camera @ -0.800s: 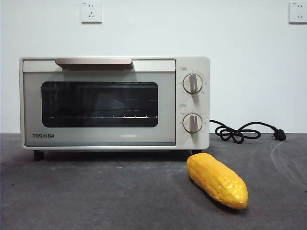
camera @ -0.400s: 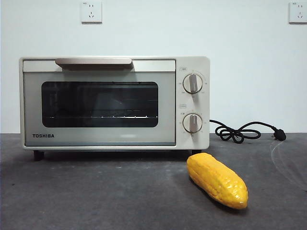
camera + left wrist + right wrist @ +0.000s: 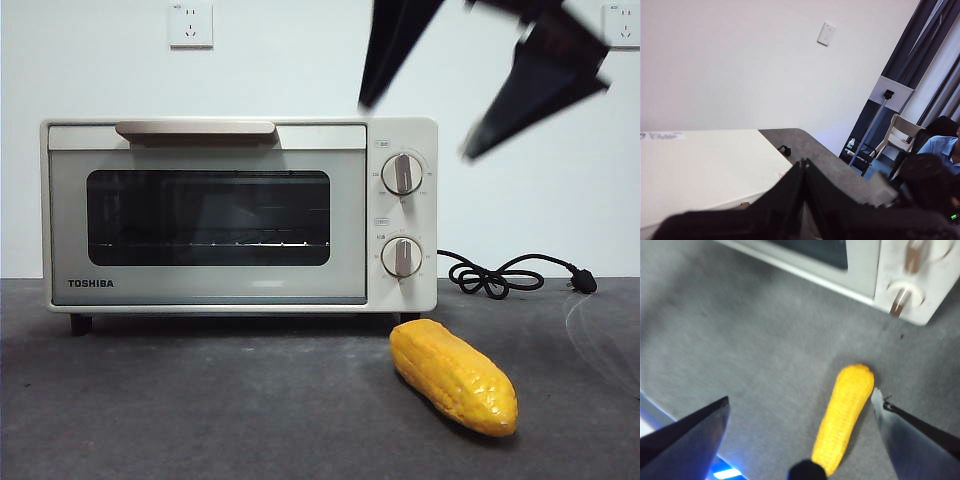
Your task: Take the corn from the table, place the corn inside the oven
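The corn (image 3: pixel 455 376) lies on the dark grey table (image 3: pixel 200 410), in front of the oven's right corner, thin end toward the camera. The cream oven (image 3: pixel 238 215) stands behind it with its glass door shut. My right gripper (image 3: pixel 416 130) comes down from above, high over the corn, jaws wide open and holding nothing. In the right wrist view the corn (image 3: pixel 845 415) lies between and below the open right gripper (image 3: pixel 800 397), nearer one jaw. My left gripper (image 3: pixel 805 162) is shut and empty, held off to the side over a white flat surface.
The oven's black cord and plug (image 3: pixel 515 274) lie coiled on the table to the right of the oven. Two wall sockets (image 3: pixel 190 24) sit high on the white wall. The oven's two knobs (image 3: pixel 902 292) are close beyond the corn.
The right gripper's two open black jaws have dropped into the top of the front view, where no arm showed before. Corn and oven have not moved.
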Motion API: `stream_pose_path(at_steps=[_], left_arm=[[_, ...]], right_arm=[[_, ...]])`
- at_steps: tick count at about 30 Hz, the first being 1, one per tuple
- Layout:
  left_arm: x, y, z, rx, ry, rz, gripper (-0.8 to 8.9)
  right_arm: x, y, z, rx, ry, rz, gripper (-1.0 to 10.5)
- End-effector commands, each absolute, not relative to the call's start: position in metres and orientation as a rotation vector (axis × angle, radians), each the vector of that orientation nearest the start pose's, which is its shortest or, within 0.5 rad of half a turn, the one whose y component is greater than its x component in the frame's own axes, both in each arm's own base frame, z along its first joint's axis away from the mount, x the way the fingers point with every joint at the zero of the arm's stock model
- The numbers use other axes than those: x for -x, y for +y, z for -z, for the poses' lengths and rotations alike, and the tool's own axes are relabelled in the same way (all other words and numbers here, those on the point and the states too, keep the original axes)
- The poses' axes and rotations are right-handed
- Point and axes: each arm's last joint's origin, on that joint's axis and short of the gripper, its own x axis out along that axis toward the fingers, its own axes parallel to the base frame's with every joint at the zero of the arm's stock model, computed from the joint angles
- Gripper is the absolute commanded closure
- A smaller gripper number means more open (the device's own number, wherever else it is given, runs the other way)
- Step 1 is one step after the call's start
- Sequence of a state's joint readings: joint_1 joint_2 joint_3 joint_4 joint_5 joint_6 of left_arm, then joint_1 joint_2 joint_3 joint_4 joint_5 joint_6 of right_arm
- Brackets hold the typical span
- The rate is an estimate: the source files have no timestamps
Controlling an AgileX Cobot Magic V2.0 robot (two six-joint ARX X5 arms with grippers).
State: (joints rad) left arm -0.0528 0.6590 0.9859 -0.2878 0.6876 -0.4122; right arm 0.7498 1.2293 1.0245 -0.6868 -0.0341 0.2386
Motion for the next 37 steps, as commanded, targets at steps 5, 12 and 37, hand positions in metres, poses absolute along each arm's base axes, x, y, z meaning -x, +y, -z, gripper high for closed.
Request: stream_pose_path(at_steps=[5, 12, 37], left_arm=[[-0.112, -0.024, -0.403, 0.364, 0.127, 0.736, 8.17], [-0.114, -0.025, -0.401, 0.338, 0.133, 0.734, 8.17], [-0.147, -0.026, -0.382, 0.339, 0.284, 0.71, 8.18]], right_arm=[[-0.201, 0.189, -0.24, 0.207, 1.093, -0.55, 4.7], [-0.216, 0.202, -0.194, 0.284, 1.236, -0.488, 4.7], [-0.169, 0.198, -0.26, 0.212, 1.044, -0.6, 9.6]])
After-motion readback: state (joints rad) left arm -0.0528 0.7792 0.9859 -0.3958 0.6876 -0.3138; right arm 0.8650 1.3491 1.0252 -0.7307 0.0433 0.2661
